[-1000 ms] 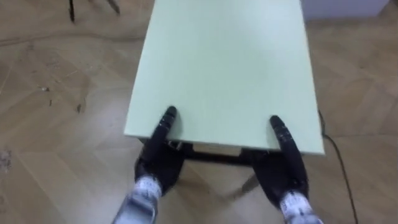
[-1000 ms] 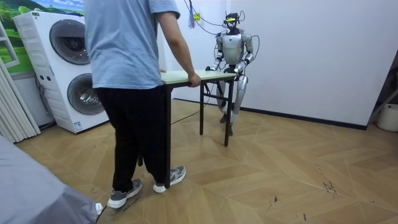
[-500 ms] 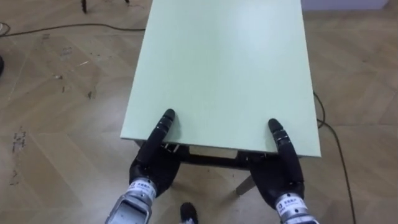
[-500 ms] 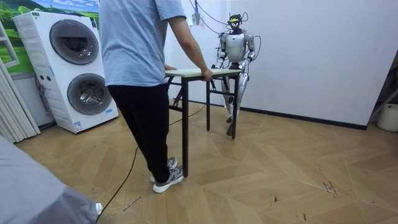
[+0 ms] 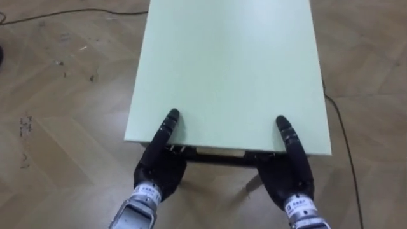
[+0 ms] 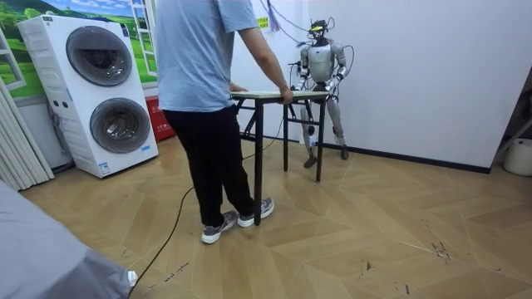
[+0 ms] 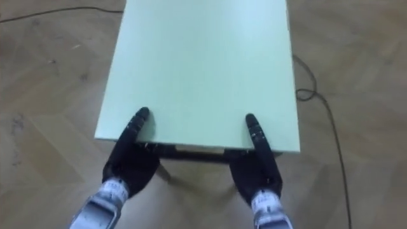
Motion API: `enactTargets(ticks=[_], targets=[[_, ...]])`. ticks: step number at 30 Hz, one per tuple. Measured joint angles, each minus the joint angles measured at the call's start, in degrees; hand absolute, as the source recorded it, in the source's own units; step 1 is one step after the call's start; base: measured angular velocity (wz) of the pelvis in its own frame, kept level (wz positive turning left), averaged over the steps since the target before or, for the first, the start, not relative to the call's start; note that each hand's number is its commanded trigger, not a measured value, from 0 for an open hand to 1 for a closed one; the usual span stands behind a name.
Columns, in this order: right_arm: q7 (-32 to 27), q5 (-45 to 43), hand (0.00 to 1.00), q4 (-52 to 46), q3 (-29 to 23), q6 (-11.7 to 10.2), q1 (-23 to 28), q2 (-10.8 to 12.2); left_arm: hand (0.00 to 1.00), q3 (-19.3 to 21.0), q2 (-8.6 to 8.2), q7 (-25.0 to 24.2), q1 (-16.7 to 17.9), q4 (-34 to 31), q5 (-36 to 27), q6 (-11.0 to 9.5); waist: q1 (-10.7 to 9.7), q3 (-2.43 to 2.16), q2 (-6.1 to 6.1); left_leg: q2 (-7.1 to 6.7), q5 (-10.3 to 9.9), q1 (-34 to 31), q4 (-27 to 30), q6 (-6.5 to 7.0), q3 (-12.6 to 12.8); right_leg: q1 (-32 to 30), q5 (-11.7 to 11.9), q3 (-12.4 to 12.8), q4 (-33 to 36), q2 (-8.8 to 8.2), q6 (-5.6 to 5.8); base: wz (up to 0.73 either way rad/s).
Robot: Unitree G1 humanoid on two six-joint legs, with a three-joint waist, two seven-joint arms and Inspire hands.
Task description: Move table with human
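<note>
A pale green table (image 5: 229, 63) stretches away from me, its near edge just in front of my body. My left hand (image 5: 159, 168) clamps that edge at the left corner, thumb lying on top and palm underneath. My right hand (image 5: 289, 178) holds the right corner the same way. In the room view a person (image 6: 208, 100) in a light blue shirt stands at the table's (image 6: 278, 95) other end, with a hand (image 6: 287, 97) on its edge. I stand at the far end, close to the white wall.
Two stacked washing machines (image 6: 100, 91) stand at the room view's left. A dark cable (image 5: 340, 137) runs over the wood floor right of the table. A white bucket (image 6: 519, 156) sits at the room view's far right.
The person has stepped forward and the table has travelled towards the white wall, with me stepping backwards. Both hands keep the same hold on the edge.
</note>
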Motion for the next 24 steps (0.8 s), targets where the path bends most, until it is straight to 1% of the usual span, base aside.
enactTargets(ticks=[1,2,3,4,5,6,7,8,9,10,11,12,13,14,15,16,17,18,19,20,21,22,23,24], targets=[[0.02,0.16,1.0,-0.25,0.02,-0.66,-1.29,-1.19,1.0,0.3,-2.06,-0.2,-1.45,1.59,0.91,-0.17,1.5,0.69,2.55,-0.38,-4.94,-0.11,2.98,0.06,-1.43,-0.71,-2.76,-3.72,1.91,0.42,0.97,-0.45],[0.08,-0.09,1.0,-0.28,0.15,-1.14,-2.11,-1.64,1.0,0.44,-2.56,-0.39,-2.1,2.06,0.74,-0.18,1.8,0.75,2.88,-1.5,-6.75,-0.71,4.0,0.5,-2.55,-1.47,-2.79,-3.86,2.57,0.17,0.94,-0.15],[-0.73,-0.1,1.0,-0.11,-0.1,-1.49,-3.1,-1.95,1.0,0.4,-2.81,-0.25,-3.67,2.73,0.39,-0.05,1.3,0.76,1.98,-4.42,-8.59,-1.91,4.2,1.19,-3.5,-2.17,-2.79,-4.72,3.18,-1.68,0.94,0.52],[-1.01,0.15,1.0,0.02,-0.85,-1.46,-3.09,-1.95,1.0,-0.42,-2.95,-0.17,-4.79,3.57,-0.13,-0.08,-0.29,0.65,1.75,-6.93,-9.18,-2.93,3.9,2.08,-4.88,-1.96,-2.7,-6.77,2.81,-3.52,1.08,0.77],[-1.01,0.26,1.0,0.02,-1.3,-1.44,-2.83,-1.94,1.0,-0.91,-2.96,-0.17,-5.35,4.06,-0.55,-0.09,-1.01,0.65,1.75,-7.94,-9.85,-3.04,3.58,2.79,-5.19,-1.95,-2.52,-7.31,2.76,-4.14,1.34,0.87],[-1.01,0.23,1.0,0.03,-1.84,-1.41,-2.47,-1.75,1.0,-1.42,-2.95,-0.17,-6.0,4.9,-0.82,-0.11,-1.48,0.64,1.72,-9.77,-10.92,-2.65,1.74,3.91,-5.62,-2.24,-2.01,-7.96,2.5,-5.44,1.62,0.54],[-1.0,0.06,1.0,0.03,-2.31,-1.36,-2.2,-1.71,1.0,-1.49,-2.88,-0.18,-6.22,5.39,-0.82,-0.16,-1.83,0.59,1.57,-11.3,-11.46,-1.8,-1.5,4.6,-5.14,-2.99,-1.15,-8.07,2.7,-6.52,1.81,0.4],[-1.0,-0.21,1.0,0.21,-2.21,-1.35,-1.83,-1.6,1.0,-1.61,-2.86,-0.2,-6.38,6.07,-0.55,-0.27,-1.84,0.56,1.52,-12.18,-11.87,-0.7,-5.01,4.97,-4.6,-3.26,0.0,-8.23,2.83,-7.13,1.87,0.17],[-0.98,-0.5,1.0,0.43,-2.21,-1.32,-1.6,-1.45,1.0,-1.76,-2.85,-0.2,-6.34,6.42,-0.55,-0.36,-1.8,0.5,1.45,-12.53,-12.1,-0.26,-6.33,5.12,-4.31,-3.31,0.52,-8.31,2.71,-7.43,1.93,0.14],[-0.92,-0.9,1.0,0.72,-2.35,-0.94,-0.99,-1.09,1.0,-2.15,-2.89,-0.21,-6.12,7.0,-0.56,-0.56,-2.07,0.36,1.2,-13.49,-12.59,0.22,-8.0,6.0,-3.8,-3.24,1.87,-8.36,2.23,-8.26,2.11,0.18],[-0.88,-1.36,1.0,0.86,-2.49,-0.69,-0.15,-0.67,1.0,-2.42,-2.85,-0.21,-5.73,7.31,-0.56,-0.57,-2.37,0.03,0.49,-14.81,-12.97,0.03,-8.15,6.75,-3.9,-3.16,3.43,-8.23,1.56,-9.29,2.28,0.22],[-0.88,-1.56,1.0,0.98,-2.55,-0.52,0.21,-0.48,1.0,-2.47,-2.84,-0.21,-5.46,7.5,-0.56,-0.58,-2.51,-0.17,0.12,-15.4,-13.24,-0.31,-7.87,7.3,-4.08,-3.02,4.37,-8.07,0.97,-9.73,2.37,0.18],[-0.88,-1.82,1.0,1.41,-2.94,-0.09,0.63,-0.24,1.0,-2.43,-2.8,-0.2,-4.59,7.55,-0.56,-0.57,-2.92,-0.73,-0.83,-16.83,-13.42,-1.42,-6.85,8.45,-4.04,-2.87,6.48,-7.6,-0.4,-10.91,2.7,0.12],[-0.88,-1.89,1.0,1.63,-2.96,0.08,0.8,-0.22,1.0,-2.49,-2.85,-0.2,-4.29,7.75,-0.57,-0.57,-3.16,-0.86,-1.24,-17.64,-13.46,-1.85,-6.37,8.99,-4.02,-2.66,7.7,-7.11,-1.27,-11.35,3.1,0.0],[-0.88,-1.92,1.0,2.71,-3.07,0.79,0.58,-0.32,1.0,-2.58,-3.15,-0.21,-3.9,8.51,-0.77,-0.57,-3.23,-0.95,-1.9,-19.21,-13.27,-2.41,-5.44,10.05,-3.9,-2.06,10.42,-5.63,-3.16,-12.16,6.47,-0.07],[-0.88,-1.89,1.0,4.19,-3.1,1.38,-0.3,-0.66,1.0,-2.63,-3.38,-0.18,-3.89,9.54,-1.59,-0.57,-3.28,-0.89,-1.99,-19.59,-12.34,-3.71,-4.25,11.66,-3.45,-1.71,14.34,-2.85,-5.35,-12.2,14.46,-0.07],[-0.88,-1.89,1.0,4.45,-3.28,1.83,-0.5,-0.71,1.0,-2.6,-3.38,-0.18,-3.89,9.76,-1.72,-0.57,-3.51,-0.8,-1.95,-19.4,-12.13,-4.33,-3.75,11.95,-2.3,-1.77,16.27,-0.89,-5.5,-12.33,17.49,0.13],[-0.88,-1.95,1.0,5.12,-3.52,2.03,0.08,-0.54,1.0,-2.7,-3.72,-0.18,-3.88,10.93,-1.49,-0.56,-3.68,-0.62,-1.92,-17.95,-11.83,-4.69,-2.56,12.16,0.96,-1.89,12.38,1.77,0.88,-13.0,16.09,0.34],[-0.88,-1.95,1.0,5.25,-4.03,2.14,1.19,-0.19,1.0,-2.96,-3.88,-0.18,-3.86,11.69,-1.25,-0.57,-3.92,-0.6,-1.91,-16.68,-11.52,-4.89,-2.0,12.38,2.53,-1.61,4.53,3.05,9.97,-14.14,15.02,0.45],[-0.82,-1.94,1.0,5.25,-4.14,2.14,1.54,-0.13,1.0,-3.23,-3.66,-0.18,-3.85,11.72,-1.23,-0.57,-4.38,-0.59,-1.94,-16.01,-11.08,-5.15,-1.94,12.14,3.33,-1.08,0.82,3.25,13.91,-15.16,14.79,0.66],[-0.33,-1.8,1.0,5.06,-4.46,1.92,2.16,-0.22,1.0,-3.89,-3.56,-0.17,-3.91,11.65,-1.05,-0.55,-5.25,-0.61,-1.97,-14.78,-10.16,-5.83,-1.84,11.25,6.01,0.79,-5.54,4.29,20.85,-17.51,14.85,0.65],[-0.23,-1.68,1.0,4.73,-4.27,1.41,2.53,-0.45,1.0,-4.17,-3.88,-0.17,-3.91,11.64,-0.69,-0.56,-5.26,-0.6,-1.94,-13.84,-9.62,-6.04,-1.65,10.54,8.88,3.75,-10.6,6.11,24.67,-19.1,15.72,0.45],[-0.24,-1.68,1.0,4.73,-4.04,0.91,2.49,-0.38,1.0,-4.14,-4.04,-0.17,-3.89,11.64,-0.56,-0.55,-4.38,-0.54,-2.14,-13.82,-9.46,-6.07,-1.26,10.19,10.37,6.87,-13.68,7.64,24.71,-19.42,17.28,0.0],[-0.29,-1.68,1.0,4.73,-3.83,0.67,2.3,-0.25,1.0,-3.87,-4.14,-0.17,-3.89,11.58,-0.42,-0.56,-3.86,-0.43,-2.34,-14.0,-9.52,-6.08,-0.67,9.95,10.43,7.6,-14.27,8.34,22.66,-19.07,18.04,-0.48]])
